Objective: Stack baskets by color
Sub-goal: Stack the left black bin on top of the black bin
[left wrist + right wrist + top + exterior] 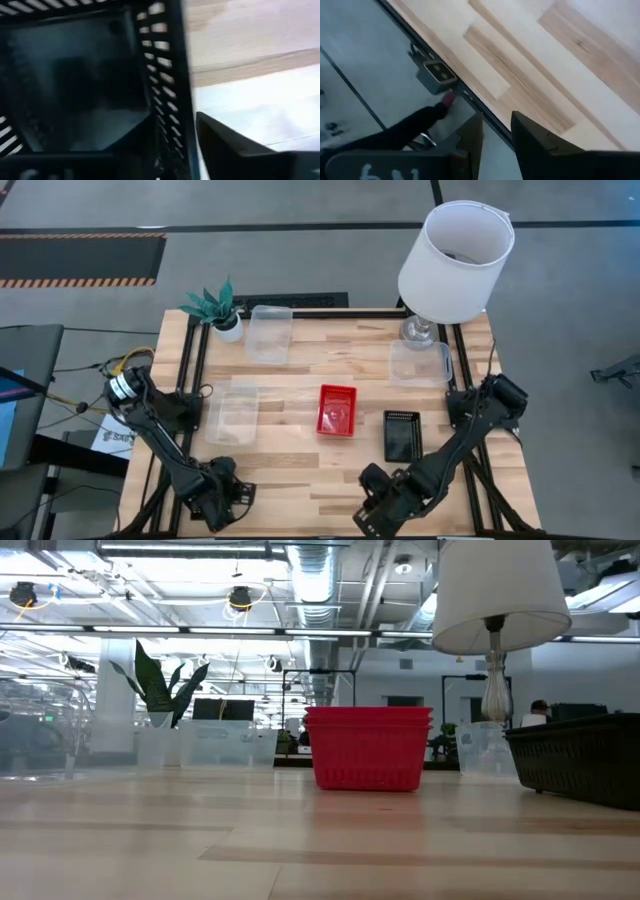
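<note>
Black basket (75,75) at bench (300,480) near-left corner, wall between left pincer (174,125) fingers, slim gap showing. Clamp fully, lift level, carry to black stack (400,435). Right pincer (497,120) idle, part-open, empty.

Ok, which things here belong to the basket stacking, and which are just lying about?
Job: red basket stack; black basket; second black basket, close in left wrist view; clear baskets far, right, left.
Lying about: white lamp; potted plant.
</note>
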Controlling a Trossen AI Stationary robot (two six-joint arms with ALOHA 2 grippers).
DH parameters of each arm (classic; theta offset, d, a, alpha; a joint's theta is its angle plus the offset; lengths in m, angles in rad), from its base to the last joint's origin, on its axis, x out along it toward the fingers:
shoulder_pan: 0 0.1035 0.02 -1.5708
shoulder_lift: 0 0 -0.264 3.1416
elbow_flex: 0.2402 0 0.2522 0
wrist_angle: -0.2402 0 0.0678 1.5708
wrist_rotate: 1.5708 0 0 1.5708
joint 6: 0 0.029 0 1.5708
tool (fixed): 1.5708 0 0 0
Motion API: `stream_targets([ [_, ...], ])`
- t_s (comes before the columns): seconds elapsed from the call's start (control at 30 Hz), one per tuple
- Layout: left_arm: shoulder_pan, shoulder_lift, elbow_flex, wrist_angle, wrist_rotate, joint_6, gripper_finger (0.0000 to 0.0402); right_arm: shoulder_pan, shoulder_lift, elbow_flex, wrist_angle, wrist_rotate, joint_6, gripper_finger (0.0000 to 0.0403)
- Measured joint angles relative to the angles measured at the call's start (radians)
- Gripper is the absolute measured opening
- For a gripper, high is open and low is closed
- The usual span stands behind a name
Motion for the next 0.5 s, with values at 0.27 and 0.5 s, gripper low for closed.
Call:
stream_targets([
  [0.27, 0.102, 0.0, 0.017, 0.118, -0.052, 0.041, 0.0008, 0.085, -0.004, 0.0, -0.126, -0.001, 0.023, 0.0122],
  [0.5, 0.244, 0.0, 0.118, 0.091, -0.141, 0.194, 0.0, 0.171, -0.017, -0.001, -0.198, -0.004, 0.131, 0.0122],
])
